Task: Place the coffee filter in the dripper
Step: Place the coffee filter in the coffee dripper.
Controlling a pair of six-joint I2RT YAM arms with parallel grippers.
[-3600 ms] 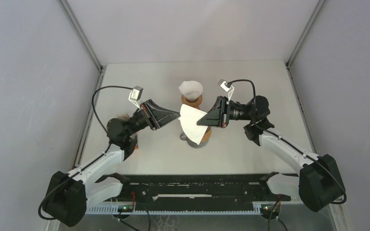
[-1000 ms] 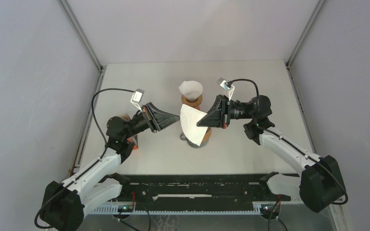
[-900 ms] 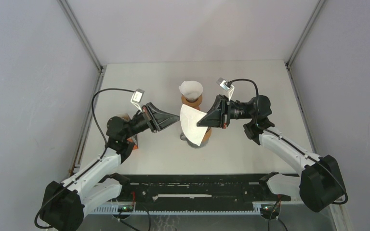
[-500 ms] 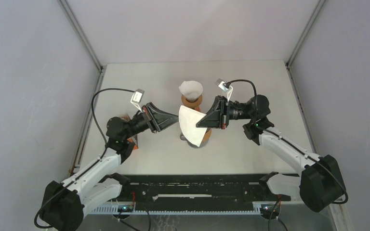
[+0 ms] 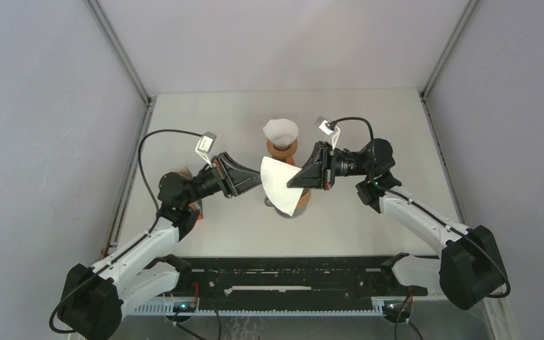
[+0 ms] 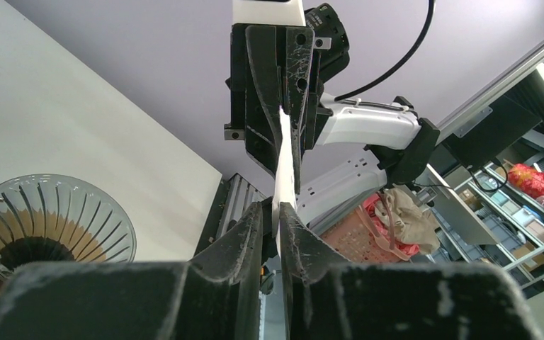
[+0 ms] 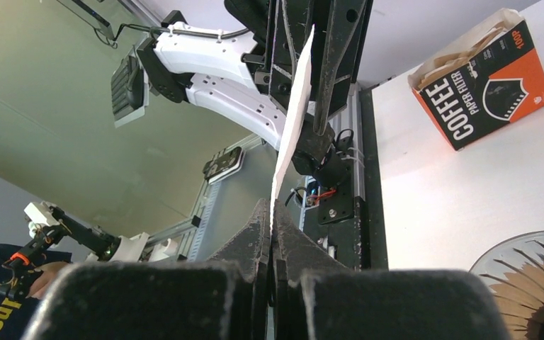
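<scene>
A white paper coffee filter (image 5: 280,188) hangs folded flat in the air between my two grippers, above the glass dripper (image 5: 302,201). My right gripper (image 5: 290,183) is shut on the filter's right edge (image 7: 294,106). My left gripper (image 5: 258,177) stands at the filter's left edge with its jaws slightly apart; the filter (image 6: 284,159) passes edge-on through the narrow gap of the left gripper (image 6: 270,207). The ribbed glass dripper (image 6: 49,227) shows low in both wrist views (image 7: 531,283). The right gripper (image 7: 270,205) pinches the paper tight.
Behind the held filter stands a wooden-collared carafe (image 5: 282,148) with another white filter (image 5: 281,130) seated in its top. An orange and black coffee filter box (image 7: 485,78) lies at the left, partly under my left arm (image 5: 186,205). Grey walls enclose the table (image 5: 368,120).
My left gripper's jaws have parted a little around the filter's edge. Both grippers and the filter have barely moved. The right gripper stays shut.
</scene>
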